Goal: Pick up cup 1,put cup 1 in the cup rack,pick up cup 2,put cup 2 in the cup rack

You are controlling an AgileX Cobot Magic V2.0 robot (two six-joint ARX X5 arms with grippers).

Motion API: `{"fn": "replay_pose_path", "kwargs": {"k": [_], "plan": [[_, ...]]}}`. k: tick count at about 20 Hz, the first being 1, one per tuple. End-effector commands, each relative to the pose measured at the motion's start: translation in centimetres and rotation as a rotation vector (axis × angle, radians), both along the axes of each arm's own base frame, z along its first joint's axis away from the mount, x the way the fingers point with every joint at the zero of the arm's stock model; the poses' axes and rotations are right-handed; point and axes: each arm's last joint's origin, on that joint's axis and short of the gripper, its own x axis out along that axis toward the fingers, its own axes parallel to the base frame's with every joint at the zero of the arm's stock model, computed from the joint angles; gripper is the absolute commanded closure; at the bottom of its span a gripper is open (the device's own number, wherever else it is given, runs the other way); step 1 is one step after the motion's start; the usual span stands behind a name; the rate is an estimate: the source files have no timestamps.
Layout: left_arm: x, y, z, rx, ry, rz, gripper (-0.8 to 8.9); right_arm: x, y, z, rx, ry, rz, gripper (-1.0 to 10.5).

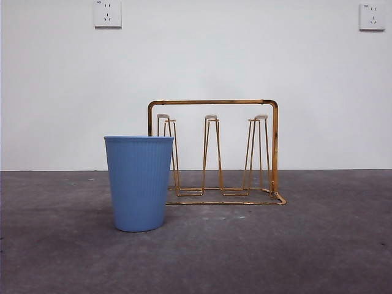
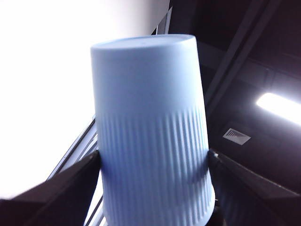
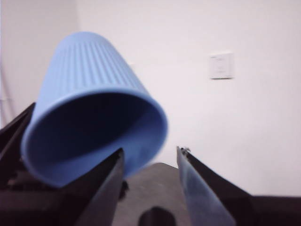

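1. Two blue ribbed cups show. One, the standing cup (image 1: 139, 184), is upright with its mouth up on the near part of the grey bench (image 1: 318, 245), left of centre.
2. No arm shows in the front view, so where the grippers hang over the bench cannot be told from it.
3. In its wrist view, the left gripper (image 2: 153, 165) has its jaws pinching the held cup (image 2: 148, 108). One jaw presses each side of the ribbed part near the rim. The cup's flat bottom points away from the camera, with a dark ceiling and a lit panel behind it.
4. The right gripper (image 3: 149, 150) has its jaws spread, with bench, wall and part of a blue cup's rim showing in the gap. The blue cup (image 3: 94, 84) lies tilted at one jaw's tip, its rim reaching into the gap, its mouth turned toward the camera. Dark parts border its rim, and I cannot tell whether it is the held cup.
5. Farther back, the cup rack (image 1: 211, 102) stands upright on the bench, right of the standing cup and behind it. The cup covers the rack's left end in the front view, and I cannot tell whether they touch.
6. Farthest is the white wall, with a socket (image 1: 108, 13) high on the left and another (image 1: 372, 16) high on the right.
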Motion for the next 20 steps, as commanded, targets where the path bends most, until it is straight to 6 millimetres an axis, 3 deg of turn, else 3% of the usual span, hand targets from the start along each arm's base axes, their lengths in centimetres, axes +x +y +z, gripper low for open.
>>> {"fn": "replay_pose_path", "kwargs": {"k": [1, 5, 11, 15, 20], "plan": [[0.1, 0.0, 0.0, 0.041, -0.021, 0.036, 8.22, -1.1, -1.1, -0.3, -0.062, -0.009, -0.077, 7.5], [0.6, -0.5, -0.8, 0.185, -0.013, 0.121, 8.21, -3.0, -3.1, -0.9, -0.146, 0.030, -0.207, 7.5], [0.9, -2.3, -3.6, 0.546, 0.056, 0.346, 8.21, -5.5, -5.5, -1.5, -0.231, 0.053, -0.331, 7.5], [0.3, -3.7, -5.3, 0.742, 0.063, 0.502, 8.21, -6.5, -6.4, -1.6, -0.239, 0.051, -0.366, 7.5], [0.4, -6.1, -7.8, 0.867, 0.090, 0.576, 8.21, -6.9, -6.8, -1.5, -0.238, 0.043, -0.369, 7.5]]}}
